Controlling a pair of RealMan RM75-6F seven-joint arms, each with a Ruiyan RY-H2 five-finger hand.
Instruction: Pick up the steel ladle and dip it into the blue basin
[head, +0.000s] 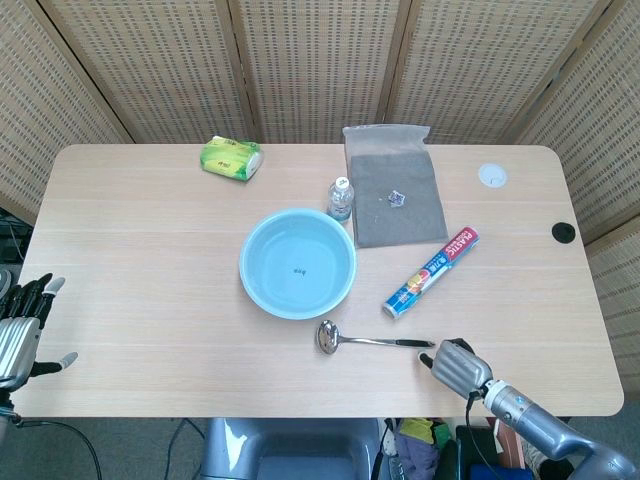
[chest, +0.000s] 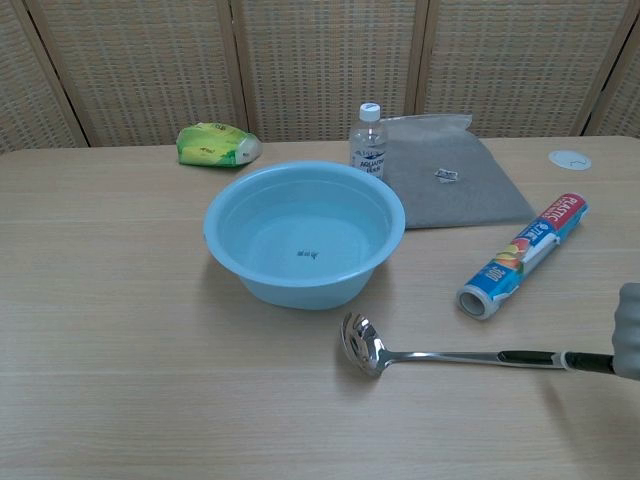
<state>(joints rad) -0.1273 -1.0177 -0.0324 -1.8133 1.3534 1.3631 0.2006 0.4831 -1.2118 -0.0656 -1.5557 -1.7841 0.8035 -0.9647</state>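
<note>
The steel ladle lies on the table just in front of the blue basin, bowl end toward the basin, dark handle pointing right. My right hand pushes the end of that handle near the table's front edge; only a sliver of the hand shows at the right border of the chest view. The basin holds a little water. My left hand hovers off the table's left front corner, fingers spread and empty.
A plastic-wrap roll lies right of the basin. Behind the basin stand a small water bottle and a grey cloth. A green packet sits at the back left. A white disc and a black grommet are at the right.
</note>
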